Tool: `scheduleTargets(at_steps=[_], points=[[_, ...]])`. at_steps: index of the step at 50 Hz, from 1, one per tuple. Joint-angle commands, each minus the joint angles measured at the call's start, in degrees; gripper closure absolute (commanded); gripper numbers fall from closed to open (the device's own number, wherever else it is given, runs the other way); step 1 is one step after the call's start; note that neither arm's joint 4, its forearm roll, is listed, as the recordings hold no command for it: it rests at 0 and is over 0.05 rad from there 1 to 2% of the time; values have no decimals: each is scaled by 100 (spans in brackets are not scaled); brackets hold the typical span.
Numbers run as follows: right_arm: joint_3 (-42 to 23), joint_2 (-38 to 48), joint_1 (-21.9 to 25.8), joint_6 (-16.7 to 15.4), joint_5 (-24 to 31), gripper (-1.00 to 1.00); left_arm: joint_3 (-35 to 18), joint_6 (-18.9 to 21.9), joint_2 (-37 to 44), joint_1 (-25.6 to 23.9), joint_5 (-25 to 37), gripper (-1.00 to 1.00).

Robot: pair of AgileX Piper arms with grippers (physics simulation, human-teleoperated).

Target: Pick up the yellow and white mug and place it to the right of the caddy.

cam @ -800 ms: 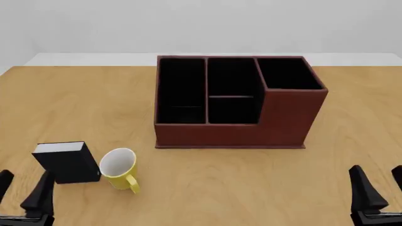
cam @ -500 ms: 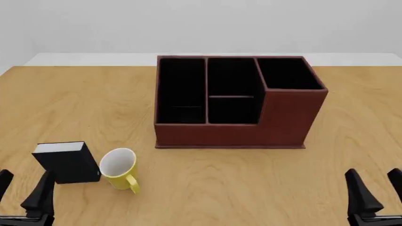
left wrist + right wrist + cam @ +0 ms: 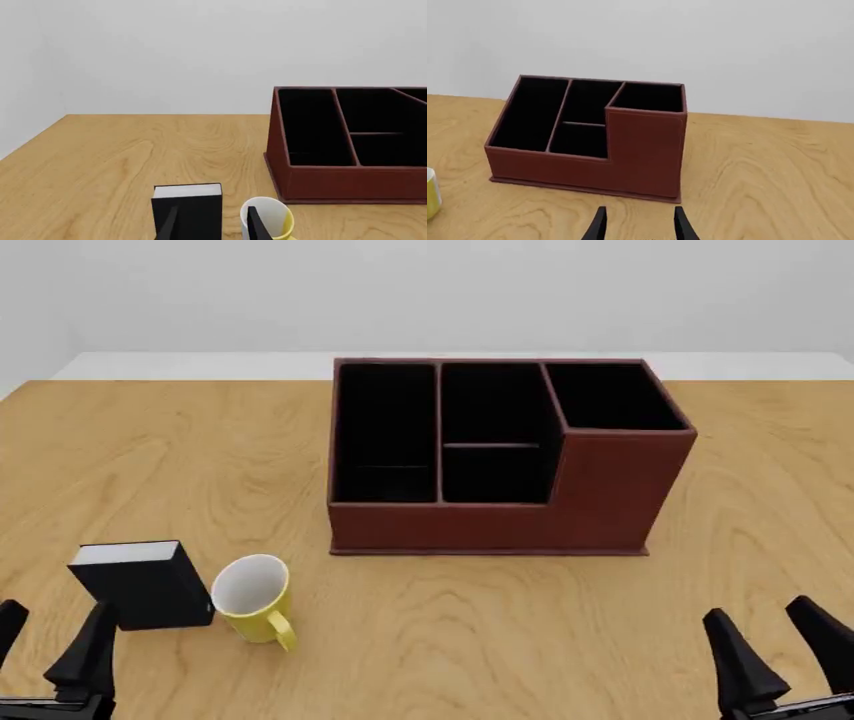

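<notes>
Standing upright near the near-left corner of the surface, the yellow and white mug (image 3: 254,597) had its handle turned toward the near edge, with a black book (image 3: 139,583) just beside it. The left pincer (image 3: 51,652) was judged much the nearer, mug ahead and slightly rightward; its jaws were parted, holding nothing. The right pincer (image 3: 785,655), near the near-right corner, likewise gaped empty. The caddy (image 3: 507,462) stood mid-surface.
</notes>
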Motion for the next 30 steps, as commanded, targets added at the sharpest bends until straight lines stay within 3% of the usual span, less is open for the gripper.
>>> scheduleTargets(at_steps=[1,10,13,17,26,30], points=[[-1,503,543,-74,-324,-100,0,0,1,0,0,-100],[-4,1282,1175,-104,-985,-100,0,0,1,0,0,-100],[-41,1878,1492,-216,-1555,-100,0,0,1,0,0,-100],[-76,2399,1646,-35,-1972,-100,0,0,1,0,0,-100],[-35,3325,1982,-56,-2834,-100,0,0,1,0,0,-100],[-180,3426,2080,-60,-2822,-100,0,0,1,0,0,-100]])
